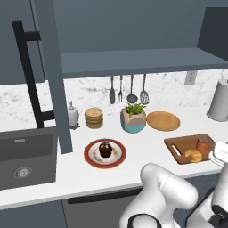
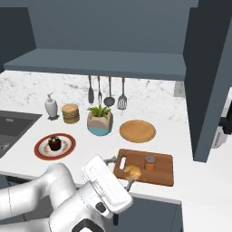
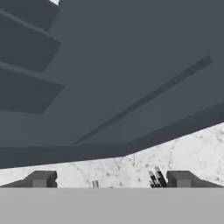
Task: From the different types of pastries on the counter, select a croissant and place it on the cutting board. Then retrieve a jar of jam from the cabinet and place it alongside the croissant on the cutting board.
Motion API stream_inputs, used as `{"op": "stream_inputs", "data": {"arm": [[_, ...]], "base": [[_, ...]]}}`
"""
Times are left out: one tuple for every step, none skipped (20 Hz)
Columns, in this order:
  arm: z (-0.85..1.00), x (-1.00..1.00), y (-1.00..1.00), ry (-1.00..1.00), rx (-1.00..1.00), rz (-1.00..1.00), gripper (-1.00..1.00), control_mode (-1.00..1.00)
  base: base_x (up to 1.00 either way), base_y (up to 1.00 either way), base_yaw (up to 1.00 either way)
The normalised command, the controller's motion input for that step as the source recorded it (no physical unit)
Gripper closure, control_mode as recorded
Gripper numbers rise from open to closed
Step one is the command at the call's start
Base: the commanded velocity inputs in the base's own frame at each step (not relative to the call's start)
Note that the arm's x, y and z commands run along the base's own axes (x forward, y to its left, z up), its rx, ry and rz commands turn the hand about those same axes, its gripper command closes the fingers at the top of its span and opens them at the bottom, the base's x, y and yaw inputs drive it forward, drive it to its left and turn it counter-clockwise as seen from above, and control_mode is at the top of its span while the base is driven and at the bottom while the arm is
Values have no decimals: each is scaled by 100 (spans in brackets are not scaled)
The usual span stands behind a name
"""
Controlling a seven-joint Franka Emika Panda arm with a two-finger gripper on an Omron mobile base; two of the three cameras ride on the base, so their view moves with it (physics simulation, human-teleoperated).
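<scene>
We are seeing the golden croissant (image 2: 132, 171) lying on the brown cutting board (image 2: 163, 172) near its handle end, and the small orange-brown jar of jam (image 2: 150, 163) standing upright just beside it — both resting on the board, which is sitting flat on the white marbled surface (image 2: 190, 195).

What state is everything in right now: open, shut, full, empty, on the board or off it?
cabinet door: swung open.
cabinet shelf: bare.
gripper: open, holding nothing.
croissant: lying on the cutting board.
jar of jam: upright, lid on, on the board just beside the croissant.
cupcake: upright on the red-rimmed plate.
round wooden plate: empty.
</scene>
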Motion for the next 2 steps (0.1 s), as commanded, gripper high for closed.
{"op": "stream_inputs", "data": {"arm": [[30,-100,0,-50,10,7,-100,-100],[22,-100,0,-49,12,4,-100,-100]], "base": [[0,0,0],[0,0,0]]}}
